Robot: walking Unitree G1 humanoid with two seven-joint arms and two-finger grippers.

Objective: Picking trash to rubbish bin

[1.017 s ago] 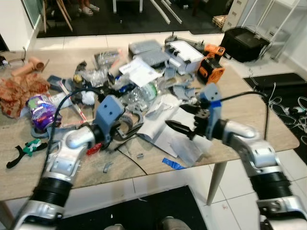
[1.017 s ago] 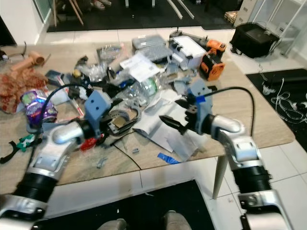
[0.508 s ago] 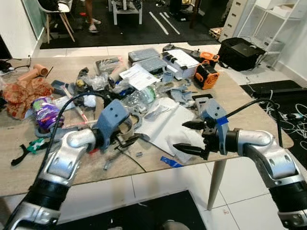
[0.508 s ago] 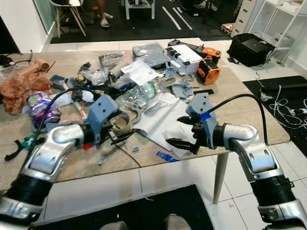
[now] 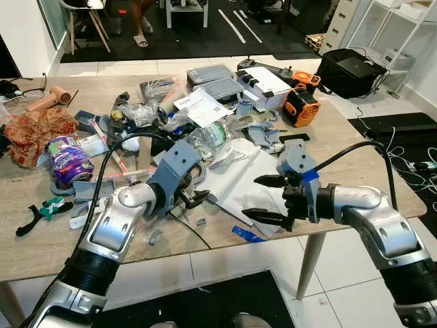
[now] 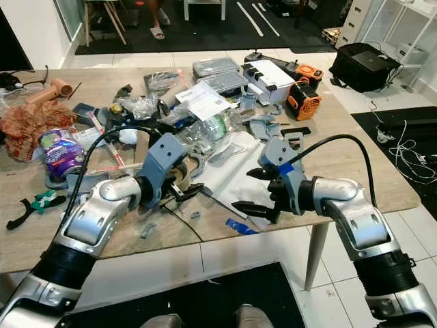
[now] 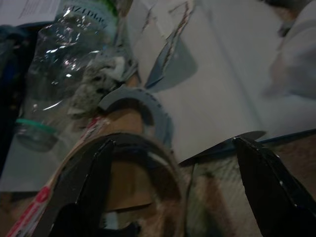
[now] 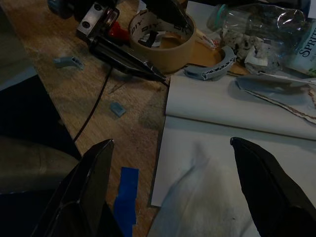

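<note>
On table (image 5: 355, 147): crumpled white paper (image 5: 239, 181).

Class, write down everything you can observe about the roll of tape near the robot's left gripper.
The roll of tape is a wide tan ring with a light inner core bearing dark print and a plain edge. It lies flat on the wooden table beside a white paper sheet. The left gripper is open, one black finger reaching over the ring. A grey curved plastic piece rests against its far side, near a crumpled clear bottle.
</note>
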